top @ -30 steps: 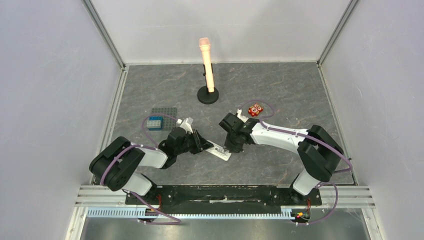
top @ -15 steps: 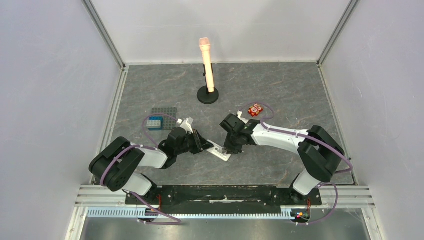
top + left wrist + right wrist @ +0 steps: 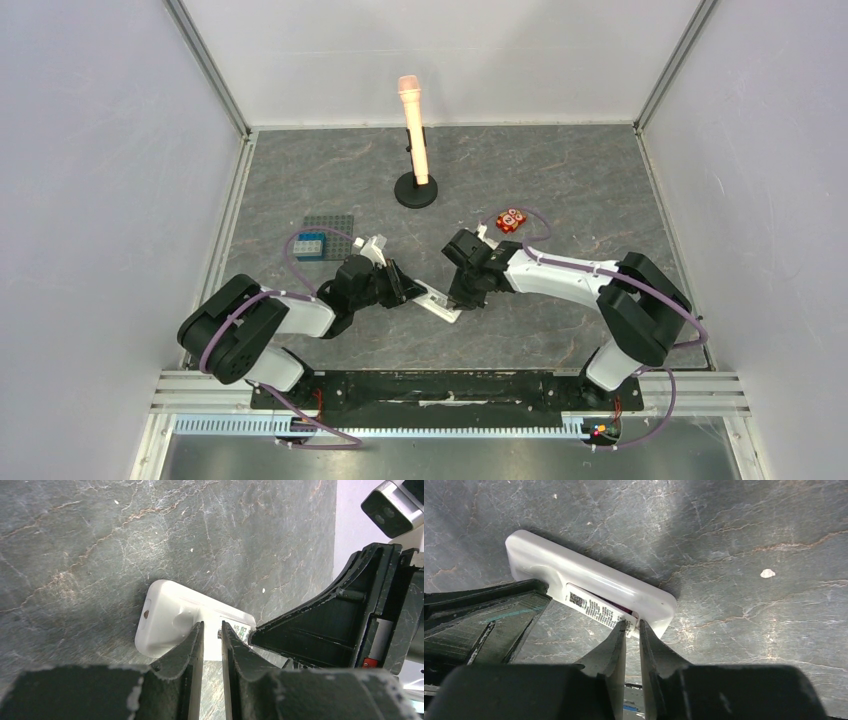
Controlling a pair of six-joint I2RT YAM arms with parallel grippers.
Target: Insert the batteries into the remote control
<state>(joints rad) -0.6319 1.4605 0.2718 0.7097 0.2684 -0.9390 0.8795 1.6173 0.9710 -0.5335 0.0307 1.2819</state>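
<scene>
The white remote control [image 3: 438, 301] lies back side up on the grey table between both arms. It also shows in the left wrist view [image 3: 167, 625] and the right wrist view [image 3: 589, 577]. My left gripper [image 3: 412, 291] is shut to a narrow slit, its tips [image 3: 212, 626] resting on the remote's back. My right gripper [image 3: 462, 297] is nearly shut, its tips [image 3: 632, 624] at the end of the labelled battery cover [image 3: 596, 609], whose edge sits between them. The cover looks slightly raised, with a dark gap under it. The blue batteries are not in view.
A peach microphone on a black round stand [image 3: 415, 188] stands at the back middle. A grey studded plate [image 3: 335, 225] with a blue brick [image 3: 309, 244] lies at the left. A small red block [image 3: 511, 219] lies behind my right arm.
My right gripper's tips have shifted very slightly towards me. That gripper has also closed further; otherwise nothing differs.
</scene>
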